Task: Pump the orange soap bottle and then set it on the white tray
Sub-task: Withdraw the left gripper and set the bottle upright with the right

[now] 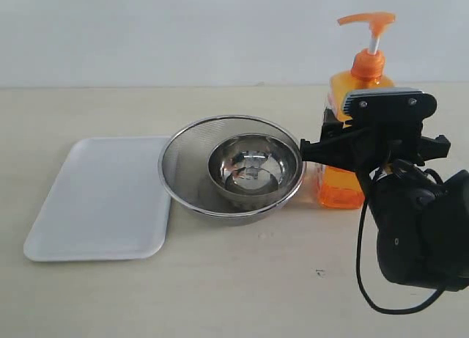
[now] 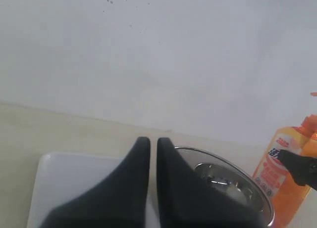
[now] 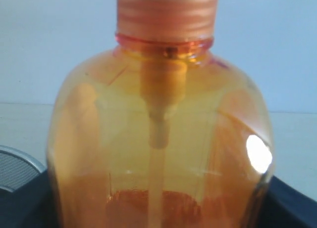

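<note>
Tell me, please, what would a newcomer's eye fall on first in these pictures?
The orange soap bottle, the tallest thing there, stands on the right of the exterior view with the right gripper closed around its body. In the middle sits a steel mesh strainer with a shiny bowl inside it, and the white tray lies flat to its left.

In the exterior view the right tool [image 1: 341, 142] hides the middle of the orange soap bottle [image 1: 341, 189].
</note>
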`<action>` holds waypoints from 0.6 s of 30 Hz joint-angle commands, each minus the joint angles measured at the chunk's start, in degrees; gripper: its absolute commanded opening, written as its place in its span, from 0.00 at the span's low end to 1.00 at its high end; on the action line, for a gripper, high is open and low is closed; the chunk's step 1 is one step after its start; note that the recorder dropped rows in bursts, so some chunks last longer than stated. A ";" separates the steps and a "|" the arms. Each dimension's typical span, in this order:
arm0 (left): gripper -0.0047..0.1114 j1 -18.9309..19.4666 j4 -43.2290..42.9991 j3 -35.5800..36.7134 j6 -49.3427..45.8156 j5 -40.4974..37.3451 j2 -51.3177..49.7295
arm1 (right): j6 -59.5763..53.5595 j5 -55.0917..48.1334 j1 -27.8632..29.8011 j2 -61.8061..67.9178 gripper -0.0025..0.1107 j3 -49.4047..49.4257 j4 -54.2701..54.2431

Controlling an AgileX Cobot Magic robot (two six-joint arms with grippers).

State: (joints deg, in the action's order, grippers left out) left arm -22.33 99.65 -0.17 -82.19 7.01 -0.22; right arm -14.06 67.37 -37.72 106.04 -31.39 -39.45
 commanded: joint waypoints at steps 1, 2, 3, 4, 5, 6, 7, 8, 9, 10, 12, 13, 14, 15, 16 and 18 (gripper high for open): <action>0.08 0.06 0.30 0.17 0.38 -1.05 0.22 | -0.20 -6.14 -0.04 0.41 0.02 0.56 0.64; 0.08 0.06 0.30 0.17 0.38 -1.05 0.22 | -0.20 -6.14 -0.04 0.41 0.02 0.56 0.64; 0.08 0.06 0.30 0.17 0.38 -1.05 0.22 | -0.20 -6.14 -0.04 0.41 0.02 0.56 0.64; 0.08 0.06 0.30 0.17 0.38 -1.05 0.22 | -0.20 -6.14 -0.04 0.41 0.02 0.56 0.64; 0.08 0.06 0.30 0.17 0.38 -1.05 0.22 | -0.20 -6.14 -0.04 0.41 0.02 0.56 0.64; 0.08 0.06 0.30 0.17 0.38 -1.05 0.22 | 0.15 -6.14 -0.04 0.41 0.02 0.56 0.64; 0.08 0.06 0.30 0.17 0.38 -1.05 0.22 | 0.15 -6.14 -0.04 0.41 0.02 0.56 0.64; 0.08 0.06 0.30 0.17 0.38 -1.05 0.22 | 0.15 -6.14 -0.04 0.41 0.02 0.56 0.64; 0.08 0.06 0.30 0.17 0.38 -1.05 0.22 | 0.15 -6.14 -0.04 0.41 0.02 0.56 0.64; 0.08 0.06 0.30 0.17 0.38 -1.05 0.22 | 0.15 -6.14 -0.04 0.41 0.02 0.56 0.64; 0.08 0.06 0.30 0.17 0.38 -1.05 0.22 | 0.15 -6.14 -0.04 0.41 0.02 0.56 0.64; 0.08 0.06 0.30 0.17 0.38 -1.05 0.22 | 0.15 -6.14 -0.04 0.41 0.02 0.56 0.64; 0.08 0.06 0.30 0.17 0.38 -1.05 0.22 | 0.15 -6.14 -0.04 0.41 0.02 0.56 0.64; 0.08 0.06 0.30 0.17 0.38 -1.05 0.22 | 0.15 -6.14 -0.04 0.41 0.02 0.56 0.64; 0.08 0.06 0.30 0.17 0.38 -1.05 0.22 | 0.15 -6.14 -0.04 0.41 0.02 0.56 0.64; 0.08 0.06 0.30 0.17 0.38 -1.05 0.22 | 0.15 -6.14 -0.04 0.41 0.02 0.56 0.64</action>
State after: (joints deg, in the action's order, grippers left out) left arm -22.33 99.65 -0.17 -82.19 6.61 -0.22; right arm -14.19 67.25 -37.72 106.04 -31.39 -39.45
